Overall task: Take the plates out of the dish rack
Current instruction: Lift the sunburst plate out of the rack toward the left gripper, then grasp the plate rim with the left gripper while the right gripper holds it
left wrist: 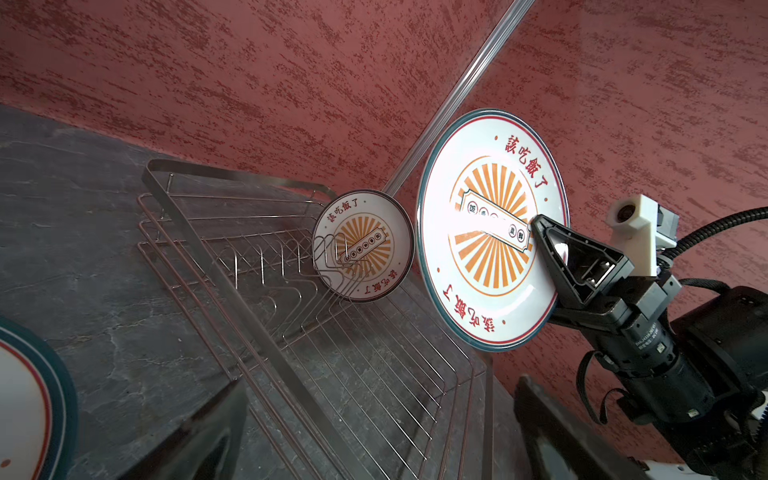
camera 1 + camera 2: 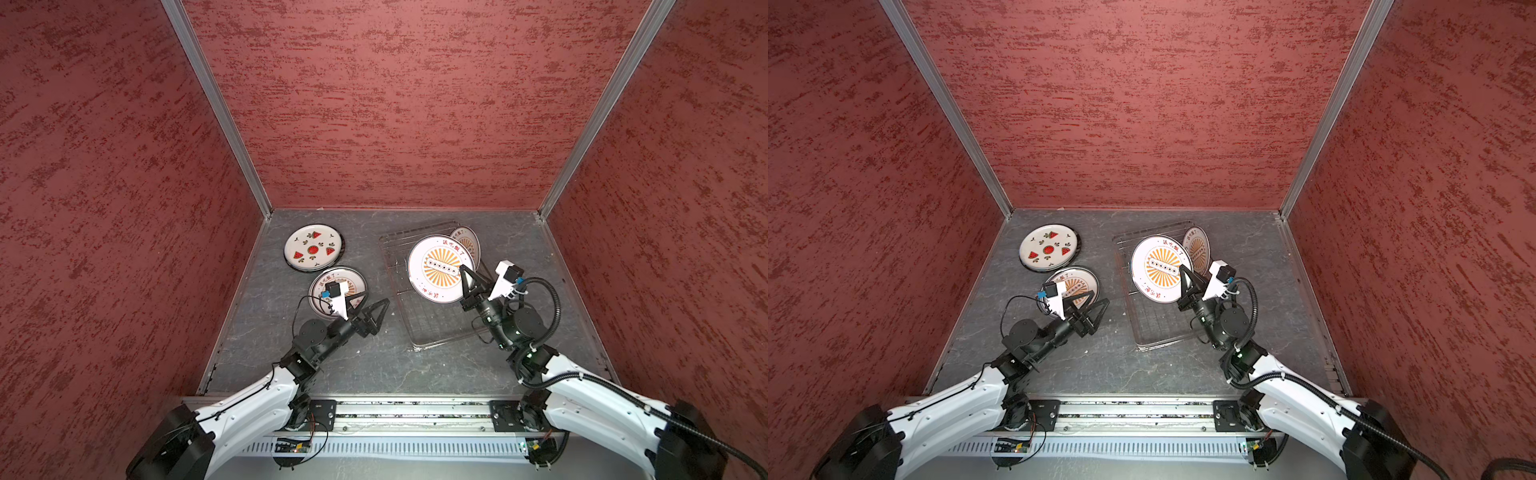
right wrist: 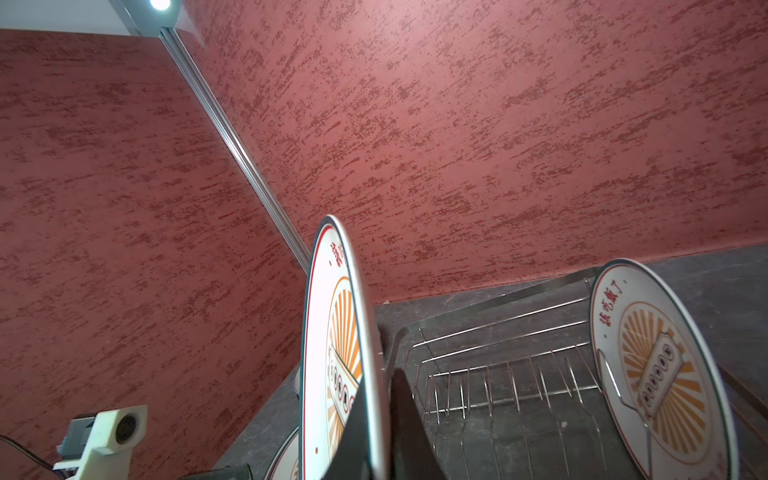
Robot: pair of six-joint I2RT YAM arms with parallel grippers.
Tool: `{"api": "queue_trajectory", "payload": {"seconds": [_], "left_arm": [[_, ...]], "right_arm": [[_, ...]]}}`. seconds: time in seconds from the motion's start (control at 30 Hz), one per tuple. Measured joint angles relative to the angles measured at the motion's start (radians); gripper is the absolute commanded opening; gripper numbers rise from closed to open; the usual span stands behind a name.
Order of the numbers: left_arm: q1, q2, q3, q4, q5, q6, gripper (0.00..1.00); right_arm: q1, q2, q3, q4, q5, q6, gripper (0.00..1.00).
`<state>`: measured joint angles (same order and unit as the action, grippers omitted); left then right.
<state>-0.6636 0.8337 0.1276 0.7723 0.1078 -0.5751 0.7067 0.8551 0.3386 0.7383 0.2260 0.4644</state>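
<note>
Your right gripper (image 2: 466,277) is clamped on the big plate (image 2: 434,266) by its rim, holding it upright above the rack (image 2: 419,332). The stack (image 2: 355,277) lies well off to its left, just beside your left gripper (image 2: 377,298), which gapes empty. A smaller plate (image 2: 468,241) stands racked just beyond.

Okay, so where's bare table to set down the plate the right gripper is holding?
Free: the table between the left sunburst plate and the dish rack, and its whole near stretch. Crowded: far left, with the watermelon plate and that sunburst plate close together.
</note>
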Motion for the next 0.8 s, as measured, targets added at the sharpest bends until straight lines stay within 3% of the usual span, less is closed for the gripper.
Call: {"api": "queue_trajectory", "payload": {"seconds": [0.23, 0.53, 0.7, 0.8], "left_arm": [[-0.014, 0.069, 0.004, 0.088, 0.035, -0.019, 0.99], [-0.028, 0.129, 0.041, 0.120, 0.043, -0.019, 1.00], [-0.040, 0.210, 0.077, 0.155, 0.046, -0.023, 0.86], [-0.047, 0.248, 0.083, 0.192, 0.046, -0.033, 0.69]], "right_arm": [[-0.084, 0.110, -0.006, 0.101, -0.201, 0.112, 0.00], [-0.102, 0.261, -0.012, 0.258, -0.387, 0.216, 0.00], [-0.102, 0.348, -0.012, 0.319, -0.452, 0.254, 0.00], [-0.102, 0.369, -0.012, 0.342, -0.468, 0.268, 0.00]]}}
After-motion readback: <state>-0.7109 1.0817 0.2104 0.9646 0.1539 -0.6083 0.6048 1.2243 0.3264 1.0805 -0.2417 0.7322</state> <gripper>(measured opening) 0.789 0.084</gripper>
